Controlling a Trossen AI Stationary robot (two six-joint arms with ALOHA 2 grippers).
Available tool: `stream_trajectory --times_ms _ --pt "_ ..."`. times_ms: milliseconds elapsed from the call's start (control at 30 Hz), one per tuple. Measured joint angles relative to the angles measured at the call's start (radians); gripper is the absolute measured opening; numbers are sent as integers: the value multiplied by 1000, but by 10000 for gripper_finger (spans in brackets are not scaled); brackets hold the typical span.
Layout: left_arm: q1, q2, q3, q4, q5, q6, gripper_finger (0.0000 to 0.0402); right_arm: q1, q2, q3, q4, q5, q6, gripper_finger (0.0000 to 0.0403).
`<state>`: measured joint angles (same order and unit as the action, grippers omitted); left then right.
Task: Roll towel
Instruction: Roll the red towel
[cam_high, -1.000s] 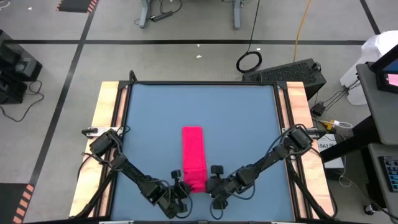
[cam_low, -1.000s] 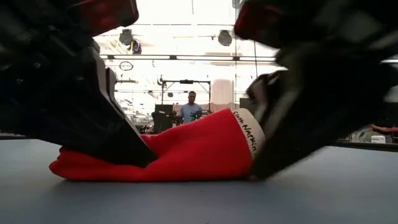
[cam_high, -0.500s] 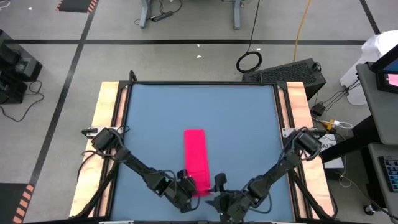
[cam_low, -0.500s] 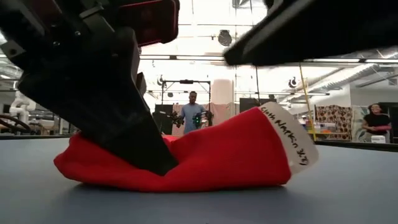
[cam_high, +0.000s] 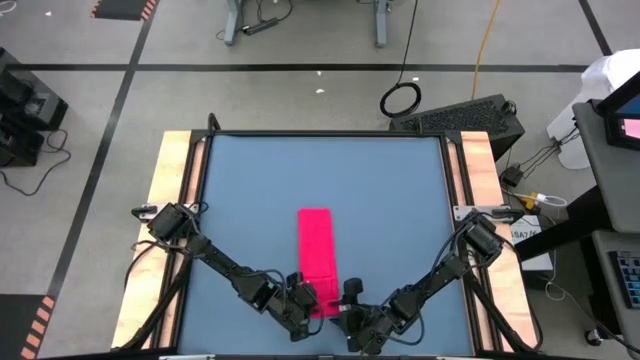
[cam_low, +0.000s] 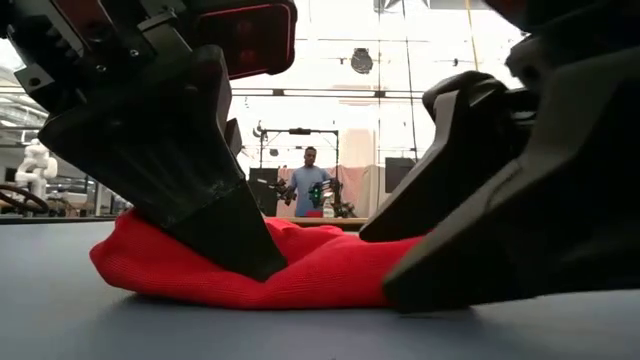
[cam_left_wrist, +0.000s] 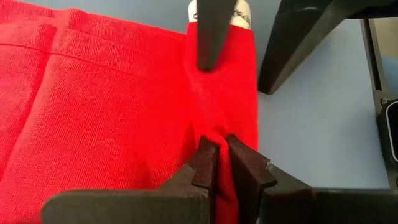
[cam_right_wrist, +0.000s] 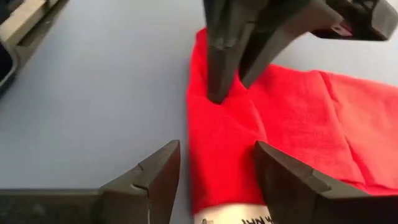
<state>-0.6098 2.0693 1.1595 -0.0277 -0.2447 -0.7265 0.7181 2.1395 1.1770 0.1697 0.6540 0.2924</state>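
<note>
Left gripper (cam_left_wrist: 216, 163) pinched narrow on a fold at the near corner of the towel (cam_high: 318, 255). Right gripper (cam_right_wrist: 214, 163) just beside it, jaws wide, straddling the tagged corner, gripping nothing. Long axis running straight away from both pincers toward mid-table (cam_high: 400, 190). Both arms equally near that near end. Count: one towel, one white tag (cam_right_wrist: 239, 216), two grippers.
</note>
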Motion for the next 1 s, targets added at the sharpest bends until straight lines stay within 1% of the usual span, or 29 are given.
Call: stream_trajectory --times_ms 100,233,333,433,533,733,867,1000 --pt "0 -6 0 5 -14 0 36 -11 0 0 -15 -4 47 196" --pt "-9 -30 -2 -4 -89 9 37 -24 -1 3 -44 -31 134 196" --pt "-14 -61 -6 -31 -148 38 49 -25 -2 3 -60 -30 177 193" --pt "-33 -115 -7 -49 -224 71 79 -25 -2 3 -66 -29 209 175" --pt "-61 -144 -4 -44 -292 111 119 -25 -2 3 -69 -27 229 147" --pt "-133 -140 -4 -38 -345 200 192 -25 -2 3 -74 -22 246 91" --pt "-174 -97 -4 -40 -394 319 218 -25 -2 2 -72 -22 246 66" --pt "-180 -66 -4 -48 -462 397 232 -25 -2 2 -70 -24 244 56"
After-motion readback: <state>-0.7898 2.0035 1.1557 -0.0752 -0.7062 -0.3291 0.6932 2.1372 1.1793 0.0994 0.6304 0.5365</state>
